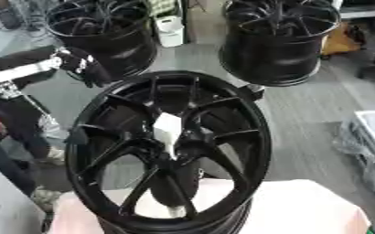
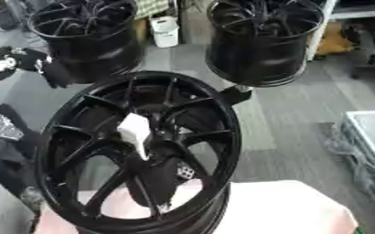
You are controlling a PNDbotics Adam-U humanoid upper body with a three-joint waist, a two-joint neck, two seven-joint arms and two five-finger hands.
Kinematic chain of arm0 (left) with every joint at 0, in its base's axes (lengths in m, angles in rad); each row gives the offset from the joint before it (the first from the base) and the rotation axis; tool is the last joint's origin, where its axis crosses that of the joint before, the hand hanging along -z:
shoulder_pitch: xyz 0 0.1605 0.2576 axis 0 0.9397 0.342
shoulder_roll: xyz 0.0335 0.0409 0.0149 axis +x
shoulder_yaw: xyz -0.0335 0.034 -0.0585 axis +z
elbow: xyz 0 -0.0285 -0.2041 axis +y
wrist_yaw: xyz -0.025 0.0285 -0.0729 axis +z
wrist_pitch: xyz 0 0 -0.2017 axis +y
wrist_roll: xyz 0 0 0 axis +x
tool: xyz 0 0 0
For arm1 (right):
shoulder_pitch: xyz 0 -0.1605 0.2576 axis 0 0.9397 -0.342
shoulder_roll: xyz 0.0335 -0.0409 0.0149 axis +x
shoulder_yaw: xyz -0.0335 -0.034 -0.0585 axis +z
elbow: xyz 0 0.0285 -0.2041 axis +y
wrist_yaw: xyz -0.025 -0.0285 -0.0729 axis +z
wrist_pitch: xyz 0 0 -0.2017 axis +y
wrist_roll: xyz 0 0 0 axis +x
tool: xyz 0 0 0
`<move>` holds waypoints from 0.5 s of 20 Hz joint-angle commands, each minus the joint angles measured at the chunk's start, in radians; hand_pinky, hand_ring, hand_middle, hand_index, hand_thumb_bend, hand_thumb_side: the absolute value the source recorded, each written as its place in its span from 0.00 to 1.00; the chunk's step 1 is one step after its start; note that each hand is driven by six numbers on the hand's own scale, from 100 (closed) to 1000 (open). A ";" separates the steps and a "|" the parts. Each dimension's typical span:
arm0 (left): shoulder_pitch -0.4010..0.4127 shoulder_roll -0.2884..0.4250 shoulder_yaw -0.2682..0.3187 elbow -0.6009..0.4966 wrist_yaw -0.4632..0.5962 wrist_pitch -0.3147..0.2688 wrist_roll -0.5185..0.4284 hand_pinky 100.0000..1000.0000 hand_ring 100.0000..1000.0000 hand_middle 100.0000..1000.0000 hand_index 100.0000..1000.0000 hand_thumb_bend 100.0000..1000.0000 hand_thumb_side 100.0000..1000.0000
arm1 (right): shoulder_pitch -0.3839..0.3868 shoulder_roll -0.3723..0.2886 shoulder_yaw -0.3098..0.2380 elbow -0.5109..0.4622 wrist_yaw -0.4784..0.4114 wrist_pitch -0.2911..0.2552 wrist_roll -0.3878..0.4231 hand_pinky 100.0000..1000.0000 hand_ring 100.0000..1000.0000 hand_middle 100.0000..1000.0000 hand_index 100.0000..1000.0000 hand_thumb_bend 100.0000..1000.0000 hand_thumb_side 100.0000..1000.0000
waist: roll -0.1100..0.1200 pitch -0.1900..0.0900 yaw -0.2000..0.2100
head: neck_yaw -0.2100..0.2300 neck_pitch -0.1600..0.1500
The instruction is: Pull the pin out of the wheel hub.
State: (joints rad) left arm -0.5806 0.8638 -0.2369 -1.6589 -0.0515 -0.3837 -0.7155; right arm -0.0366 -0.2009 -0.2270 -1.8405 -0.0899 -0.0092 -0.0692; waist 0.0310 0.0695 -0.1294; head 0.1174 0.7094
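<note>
1. Black alloy wheel hub (image 1: 257, 137) is lying flat at near centre, face up, and resting on a pale pink support (image 1: 302, 205).
2. White pin (image 1: 168, 129) is sitting at the hub's centre where the spokes are meeting. Its broad, angular upper end is sticking out toward the viewer and a narrower part is running down into the bore.
3. Left hand (image 1: 91, 71) is hanging at far left, just beyond the hub's upper-left rim and apart from the pin. It's open, though it's dark against dark.
4. Right hand isn't showing in either view. A dark shape (image 2: 163, 178) is showing through the lower spokes, but can't tell what it is.
5. Handling, as a judgement: the hub is looking heavy & stiff, but lying flat it's prob. going to slide if pulled sideways. The pin is looking light & rigid, w/ smooth faces that may be slippery.
6. Where to hold: the pin's wide exposed head, pinched across its flat sides and pulled straight out along the bore axis. Bracing the rim w/ the other hand is seeming wise.
7. Two more black wheels (image 1: 275, 41) are lying at upper left & upper right in the background, not involved.
</note>
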 commanded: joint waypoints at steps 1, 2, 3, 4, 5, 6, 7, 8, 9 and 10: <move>-0.071 0.006 -0.067 0.043 -0.025 -0.035 -0.031 0.57 0.60 0.67 0.75 0.62 0.20 | -0.012 -0.025 0.004 -0.009 -0.006 -0.002 0.008 0.69 0.78 0.78 0.92 0.00 0.72 | -0.001 -0.016 -0.004 | 0.008 0.002; -0.097 -0.016 -0.092 0.062 -0.036 -0.038 -0.044 0.56 0.59 0.66 0.75 0.62 0.20 | -0.011 -0.024 0.004 -0.008 -0.006 -0.002 0.008 0.69 0.78 0.78 0.92 0.00 0.73 | -0.001 -0.017 -0.005 | 0.009 0.004; -0.122 -0.040 -0.115 0.082 -0.049 -0.040 -0.058 0.56 0.58 0.66 0.75 0.62 0.21 | -0.011 -0.024 0.004 -0.008 -0.007 -0.001 0.008 0.69 0.78 0.78 0.92 0.00 0.73 | -0.001 -0.017 -0.003 | 0.008 0.005; -0.147 -0.065 -0.133 0.103 -0.060 -0.042 -0.071 0.55 0.58 0.66 0.75 0.61 0.20 | -0.010 -0.024 0.003 -0.008 -0.007 -0.001 0.008 0.69 0.78 0.78 0.92 0.00 0.73 | 0.000 -0.017 -0.001 | 0.007 0.006; -0.173 -0.090 -0.150 0.123 -0.068 -0.044 -0.083 0.55 0.57 0.66 0.75 0.61 0.20 | -0.010 -0.024 0.002 -0.008 -0.007 -0.001 0.007 0.69 0.78 0.78 0.92 0.00 0.73 | 0.000 -0.017 0.002 | 0.005 0.007; -0.197 -0.114 -0.164 0.145 -0.079 -0.045 -0.095 0.54 0.57 0.67 0.75 0.61 0.21 | -0.010 -0.024 0.002 -0.008 -0.007 -0.001 0.006 0.69 0.78 0.78 0.92 0.00 0.73 | 0.000 -0.018 0.005 | 0.003 0.007; -0.220 -0.135 -0.175 0.167 -0.089 -0.046 -0.105 0.54 0.56 0.66 0.75 0.61 0.21 | -0.009 -0.024 0.001 -0.008 -0.007 -0.001 0.006 0.69 0.78 0.78 0.92 0.00 0.73 | 0.000 -0.018 0.008 | 0.001 0.007; -0.243 -0.155 -0.184 0.190 -0.097 -0.047 -0.113 0.53 0.55 0.66 0.75 0.62 0.22 | -0.009 -0.024 0.000 -0.008 -0.007 -0.001 0.005 0.69 0.78 0.78 0.92 0.00 0.73 | 0.000 -0.018 0.010 | 0.000 0.007; -0.267 -0.172 -0.192 0.212 -0.105 -0.047 -0.119 0.51 0.53 0.66 0.75 0.65 0.26 | -0.009 -0.023 0.000 -0.008 -0.007 0.000 0.005 0.69 0.78 0.78 0.92 0.00 0.73 | 0.000 -0.017 0.013 | -0.002 0.007; -0.289 -0.190 -0.200 0.237 -0.116 -0.043 -0.123 0.51 0.53 0.66 0.75 0.66 0.27 | -0.009 -0.022 0.000 -0.007 -0.007 0.000 0.004 0.69 0.78 0.78 0.92 0.00 0.73 | 0.001 -0.016 0.015 | -0.006 0.005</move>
State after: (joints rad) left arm -0.8441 0.6768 -0.4350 -1.4406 -0.1559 -0.3568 -0.7594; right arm -0.0360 -0.2010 -0.2220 -1.8400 -0.0930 -0.0072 -0.0647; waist 0.0335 0.0694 -0.1148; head 0.1163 0.7178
